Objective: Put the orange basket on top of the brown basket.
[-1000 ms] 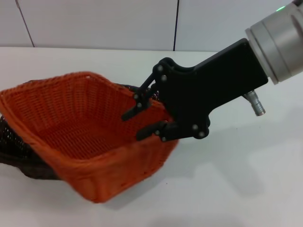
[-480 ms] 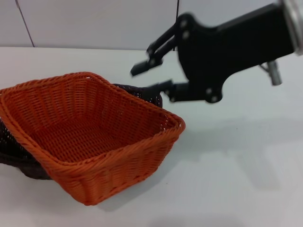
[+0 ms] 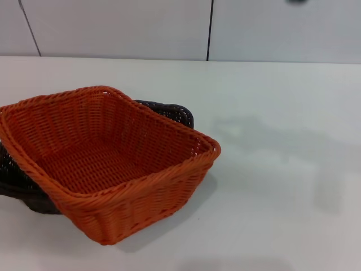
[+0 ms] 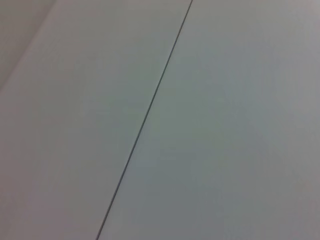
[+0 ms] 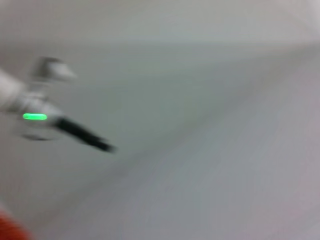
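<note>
The orange basket (image 3: 107, 164) rests tilted on top of the brown basket (image 3: 172, 113) at the left of the white table in the head view. Its right end hangs over the brown basket's rim, and nothing holds it. Only the brown basket's far right corner and left side (image 3: 14, 180) show from under it. My right gripper is out of the head view except for a dark sliver (image 3: 297, 1) at the top edge. The right wrist view shows a blurred pale arm with a green light (image 5: 35, 116), which is my left arm, and an orange patch (image 5: 7, 231) in one corner.
The white table (image 3: 282, 186) stretches to the right of the baskets. A pale panelled wall (image 3: 113, 25) with a dark seam stands behind it. The left wrist view shows only a pale surface with a seam (image 4: 145, 117).
My right gripper let go of the orange basket's right rim, rose up and to the right, and left the head view. The basket settled onto the brown one.
</note>
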Controlling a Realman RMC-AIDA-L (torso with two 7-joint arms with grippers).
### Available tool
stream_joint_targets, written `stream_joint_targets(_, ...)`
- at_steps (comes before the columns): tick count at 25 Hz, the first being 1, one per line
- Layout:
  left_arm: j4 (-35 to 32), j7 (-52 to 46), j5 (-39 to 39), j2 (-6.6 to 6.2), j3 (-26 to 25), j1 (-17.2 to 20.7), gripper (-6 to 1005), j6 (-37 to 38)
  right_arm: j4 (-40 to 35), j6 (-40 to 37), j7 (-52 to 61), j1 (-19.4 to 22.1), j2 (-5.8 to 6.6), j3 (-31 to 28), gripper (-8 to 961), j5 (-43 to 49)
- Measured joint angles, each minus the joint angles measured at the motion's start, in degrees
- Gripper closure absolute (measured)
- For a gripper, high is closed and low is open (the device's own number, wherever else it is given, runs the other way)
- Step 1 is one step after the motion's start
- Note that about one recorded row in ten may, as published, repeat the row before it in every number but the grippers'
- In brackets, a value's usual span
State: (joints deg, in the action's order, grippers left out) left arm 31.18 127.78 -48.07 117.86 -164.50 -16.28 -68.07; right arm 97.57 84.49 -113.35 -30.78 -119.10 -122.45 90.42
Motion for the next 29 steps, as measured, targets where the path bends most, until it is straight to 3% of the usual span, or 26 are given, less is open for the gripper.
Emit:
stream_joint_targets(8,-0.07,-2.16,-0.43,-0.24,0.87,-0.34,258,-0.20,-3.19,-24.87,9.26,10.47,-0.02,7.46,674,-7.80)
stream_joint_targets(14,0.62,-2.17,-0.50,-0.30,3.70,-0.09,258,-0.24,-7.57,-32.71,9.39,14.64,-0.09,10.10,674,-13.96)
stream_joint_targets(20,0.77,-2.05,-0.44,-0.30,3.94,-0.09,258,-0.13,-15.29,-49.30,5.44,15.24,-0.33,13.11,676,-19.19)
stream_joint_targets(22,0.83,-2.03,-0.45,-0.36,4.02,-0.21,258,-0.08,-15.84,-51.70,4.43,15.40,-0.33,13.93,677,-20.47)
stream_joint_targets(23,0.86,-1.97,-0.45,-0.40,3.98,-0.27,258,-0.08,-16.24,-57.44,1.47,16.34,-0.34,16.77,677,-23.74)
stream_joint_targets(29,0.92,-1.83,-0.38,-0.48,3.71,-0.05,258,-0.23,-15.31,-66.09,-12.60,21.19,-0.48,25.88,678,-36.58)
